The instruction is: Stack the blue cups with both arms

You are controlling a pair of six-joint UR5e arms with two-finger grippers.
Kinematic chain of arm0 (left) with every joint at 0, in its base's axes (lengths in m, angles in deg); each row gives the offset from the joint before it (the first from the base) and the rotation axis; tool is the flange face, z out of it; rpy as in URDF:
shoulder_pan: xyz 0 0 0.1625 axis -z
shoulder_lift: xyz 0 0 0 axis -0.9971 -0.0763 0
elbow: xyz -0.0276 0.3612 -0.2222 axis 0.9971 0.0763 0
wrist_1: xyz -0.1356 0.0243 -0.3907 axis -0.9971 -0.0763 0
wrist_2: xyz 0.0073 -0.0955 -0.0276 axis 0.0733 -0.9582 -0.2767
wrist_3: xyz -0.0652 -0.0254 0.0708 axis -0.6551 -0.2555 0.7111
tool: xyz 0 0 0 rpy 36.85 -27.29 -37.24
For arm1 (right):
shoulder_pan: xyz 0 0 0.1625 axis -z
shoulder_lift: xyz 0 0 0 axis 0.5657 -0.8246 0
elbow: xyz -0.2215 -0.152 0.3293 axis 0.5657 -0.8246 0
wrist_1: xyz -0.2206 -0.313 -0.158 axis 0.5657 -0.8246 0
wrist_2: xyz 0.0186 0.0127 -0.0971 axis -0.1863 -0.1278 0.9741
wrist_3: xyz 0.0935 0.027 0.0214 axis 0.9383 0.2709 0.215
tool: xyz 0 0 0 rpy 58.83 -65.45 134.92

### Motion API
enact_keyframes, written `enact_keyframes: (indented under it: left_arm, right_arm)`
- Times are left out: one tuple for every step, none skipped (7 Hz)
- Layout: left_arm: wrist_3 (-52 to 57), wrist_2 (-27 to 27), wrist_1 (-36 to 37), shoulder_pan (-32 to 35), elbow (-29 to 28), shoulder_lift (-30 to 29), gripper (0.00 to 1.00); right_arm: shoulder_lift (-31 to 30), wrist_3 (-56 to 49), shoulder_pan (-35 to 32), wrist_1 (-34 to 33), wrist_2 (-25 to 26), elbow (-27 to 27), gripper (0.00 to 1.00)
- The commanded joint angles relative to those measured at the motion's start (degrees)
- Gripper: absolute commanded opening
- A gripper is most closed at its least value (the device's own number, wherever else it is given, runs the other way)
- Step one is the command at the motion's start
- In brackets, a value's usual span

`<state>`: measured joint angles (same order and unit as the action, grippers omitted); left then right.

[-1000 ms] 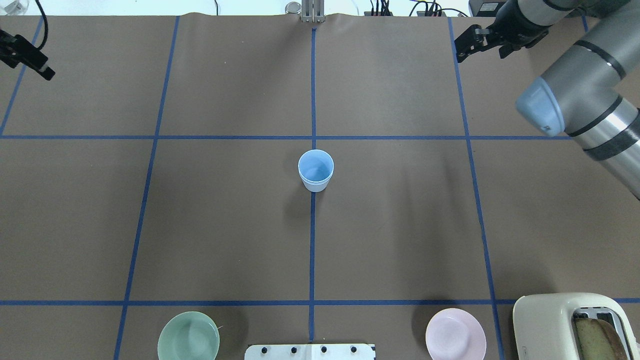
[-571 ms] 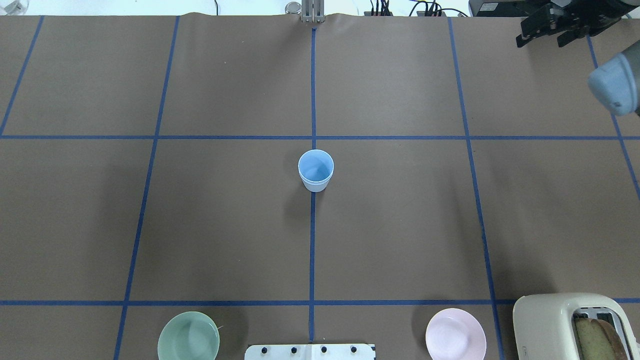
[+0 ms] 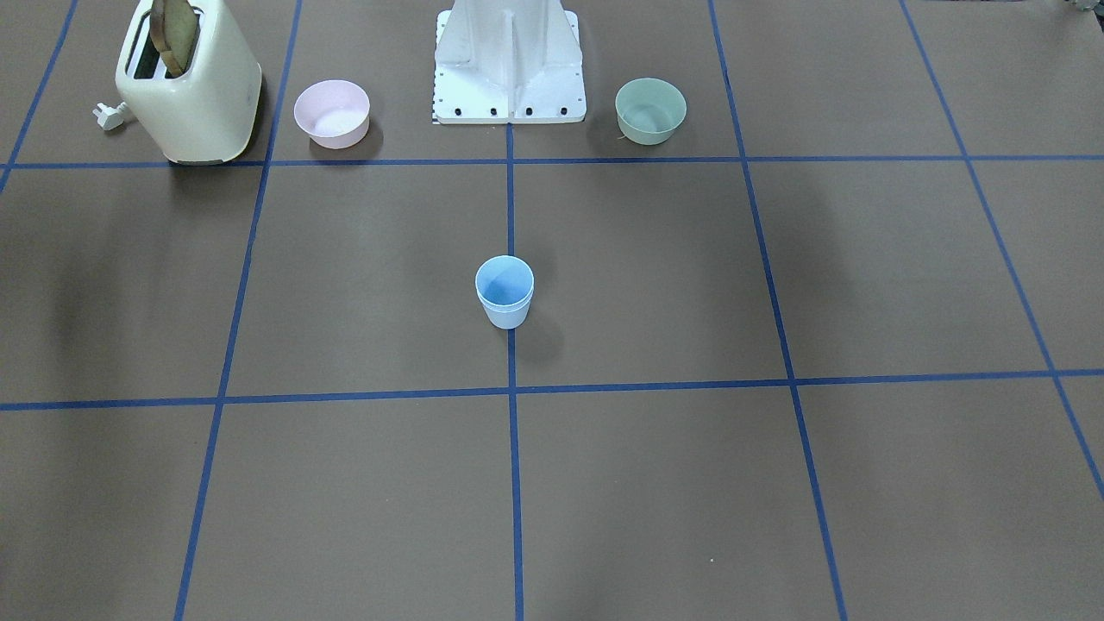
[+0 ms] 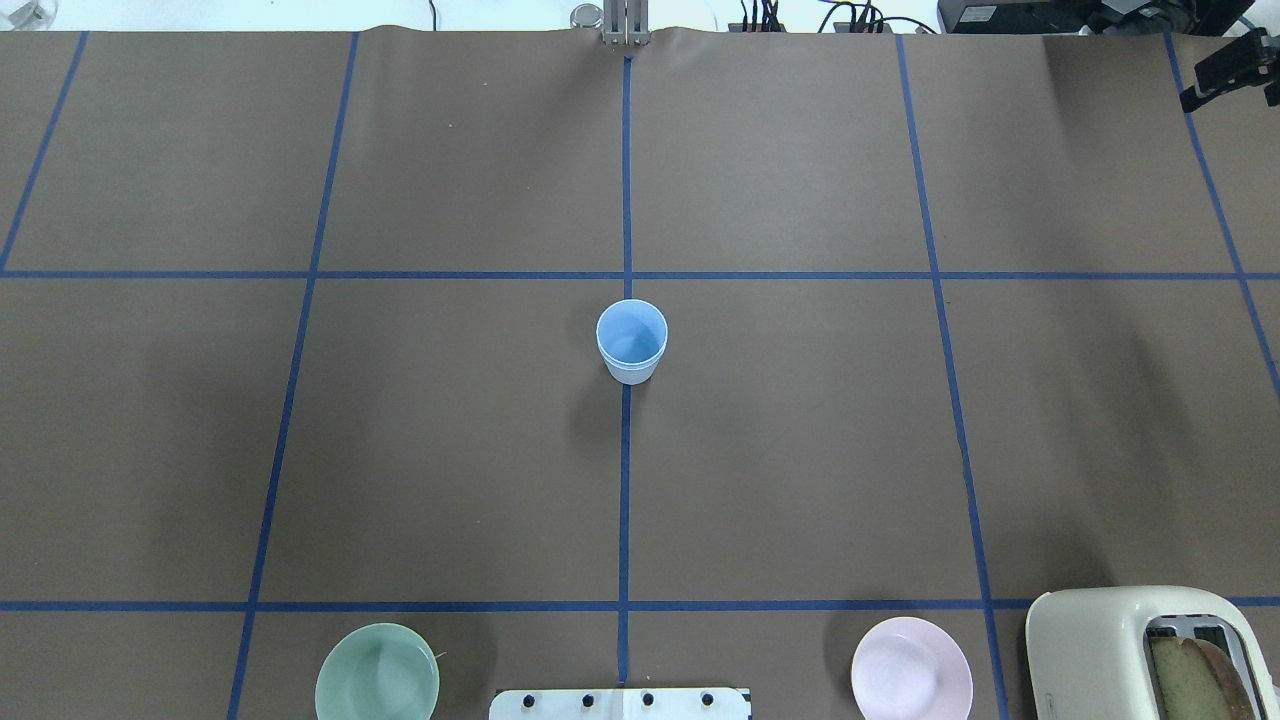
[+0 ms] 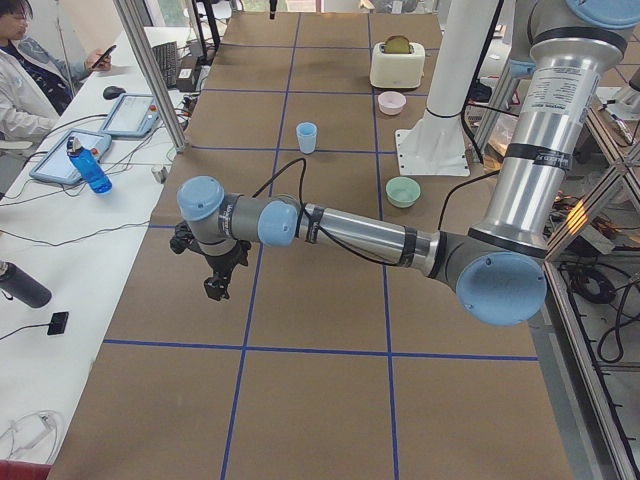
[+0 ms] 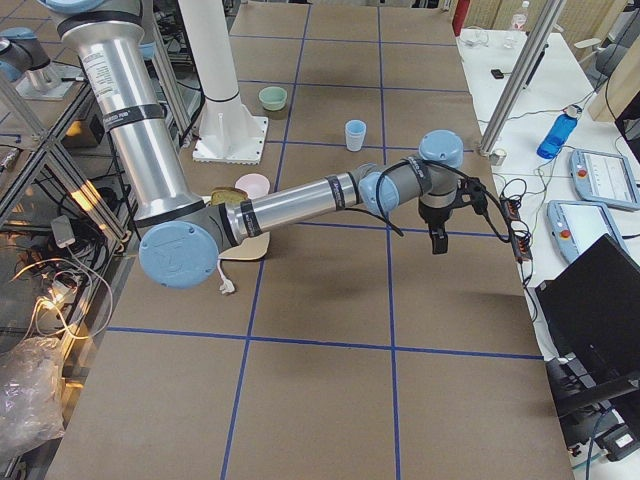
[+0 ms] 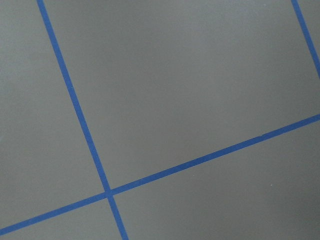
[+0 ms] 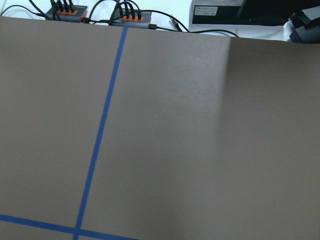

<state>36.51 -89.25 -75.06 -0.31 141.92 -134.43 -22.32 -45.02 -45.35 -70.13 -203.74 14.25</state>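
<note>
**Both arms drawn back to the far corners; nested cups at table centre**

Movement: over the last second the right claw (image 6: pixel 436 244) slid out from the far right part of the table (image 4: pixel 800 450) to the right edge of the overhead view, where only a black tip showed. The left claw (image 5: pixel 215 289), seen at the far left edge a second before, had left that view altogether. The cups had not shifted.

Item 1. Blue cups (image 4: pixel 631 342): one nested inside the other with two rims showing, upright, at the centre of the table, standing on the middle blue tape line (image 4: pixel 625 500). Nothing touched them.

Item 2. Right arm (image 6: pixel 300 200): stretched high over the table to the far right, its claw pointing down above bare table, well apart from the cups. It was open and empty.

Item 3. Left arm (image 5: pixel 360 232): stretched to the far left, its claw hanging fingers-down above bare table. It was open.

Item 4. Mint-green bowl (image 4: pixel 377 672): near edge, left of the white pedestal (image 3: pixel 509 60).

Item 5. Pink bowl (image 4: pixel 911 669): near edge, right of the pedestal.

Item 6. Toaster (image 4: pixel 1100 640): near right corner, just beside the pink bowl, with a bread slice (image 4: pixel 1195 680) in one slot.
</note>
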Motion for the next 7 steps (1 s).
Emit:
enact_keyframes:
  left_arm:
    - [0.42,0.05,0.18,1.08,3.05,4.70,0.98]
    - [0.33,0.05,0.19,1.08,5.43,7.78,0.99]
    - [0.33,0.05,0.36,1.08,6.67,9.37,0.99]
    - [0.33,0.05,0.36,1.00,6.59,9.91,0.99]
    - [0.25,0.05,0.28,1.00,7.29,10.88,0.99]
    - [0.25,0.05,0.28,1.00,7.30,10.88,0.99]
    - [0.24,-0.04,0.19,1.00,7.47,10.97,0.99]
  right_arm:
    - [-5.52,-3.71,-1.84,0.14,-0.45,-0.56,1.00]
    - [-8.42,-4.52,-4.55,-0.12,-1.24,-0.29,1.00]
    - [-11.06,-4.53,-5.97,-1.87,-1.42,-0.12,1.00]
    - [-13.08,-4.71,-7.63,-4.58,-0.98,0.14,1.00]
    - [-16.58,-5.05,-9.04,-4.61,-0.81,1.63,1.00]
    - [-18.97,-5.32,-9.32,-4.70,-0.72,4.25,1.00]
    - [-19.86,-5.32,-9.23,-4.78,-0.72,5.41,1.00]
